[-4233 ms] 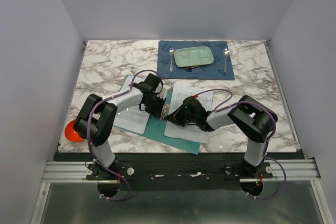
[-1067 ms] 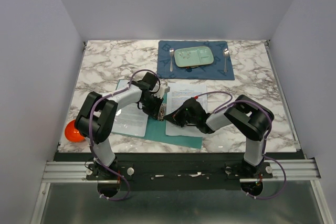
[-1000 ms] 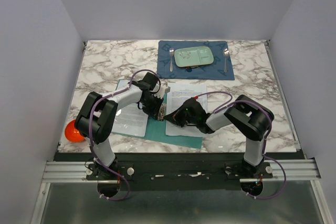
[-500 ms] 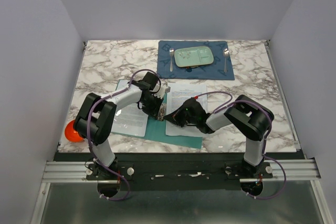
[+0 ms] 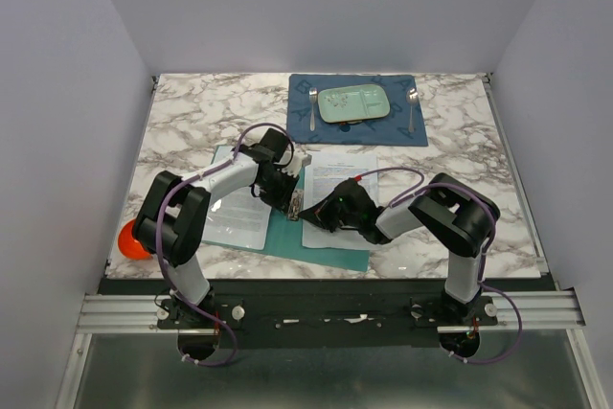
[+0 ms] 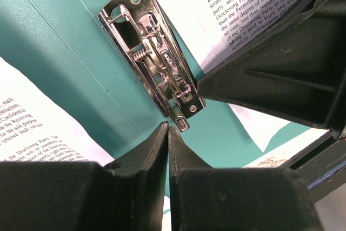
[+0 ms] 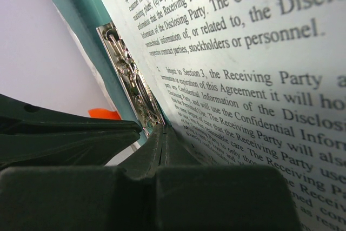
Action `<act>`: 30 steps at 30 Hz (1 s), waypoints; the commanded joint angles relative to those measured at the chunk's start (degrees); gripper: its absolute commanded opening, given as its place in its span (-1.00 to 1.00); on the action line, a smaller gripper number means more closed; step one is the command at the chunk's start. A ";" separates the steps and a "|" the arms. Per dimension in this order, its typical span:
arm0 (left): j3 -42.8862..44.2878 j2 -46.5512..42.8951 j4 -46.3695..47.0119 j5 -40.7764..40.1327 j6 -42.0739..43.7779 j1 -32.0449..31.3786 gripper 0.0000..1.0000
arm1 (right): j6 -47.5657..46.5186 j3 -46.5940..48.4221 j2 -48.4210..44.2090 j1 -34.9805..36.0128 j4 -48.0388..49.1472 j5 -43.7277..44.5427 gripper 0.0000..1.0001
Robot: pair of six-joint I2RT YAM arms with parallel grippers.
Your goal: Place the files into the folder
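Note:
The teal folder (image 5: 284, 230) lies open on the marble table, a silver clip (image 6: 154, 66) along its centre crease. One of the files (image 5: 235, 213) rests on its left leaf, another sheet (image 5: 350, 174) on its right leaf. My left gripper (image 5: 295, 205) is shut, nothing shows between its jaws, and its tips (image 6: 168, 128) sit at the clip's near end. My right gripper (image 5: 307, 215) is also shut. It points at the same clip (image 7: 130, 79), low against the edge of the right sheet (image 7: 243, 79). Both grippers meet over the crease, almost touching.
At the back lies a dark blue placemat (image 5: 356, 109) with a pale green plate (image 5: 353, 103), a fork (image 5: 312, 107) and a spoon (image 5: 412, 107). An orange bowl (image 5: 124, 239) sits by the left arm near the table's front left edge.
Over four seconds the folder and its sheets have turned together to lie squarer on the table. In the last second the left gripper edged slightly away; the right one is still.

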 commanded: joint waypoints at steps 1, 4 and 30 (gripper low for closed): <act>-0.05 0.97 0.74 -0.24 -0.26 -0.43 -0.64 | -3.02 -4.71 6.70 0.33 -20.30 5.67 -0.99; -0.05 1.41 1.09 -0.32 -0.34 -0.86 -0.64 | -2.93 -4.71 6.87 0.33 -20.21 5.67 -0.99; -1.46 5.54 2.33 -5.77 -0.96 -2.10 -0.70 | -3.54 -3.84 5.91 0.33 -22.05 5.76 -0.99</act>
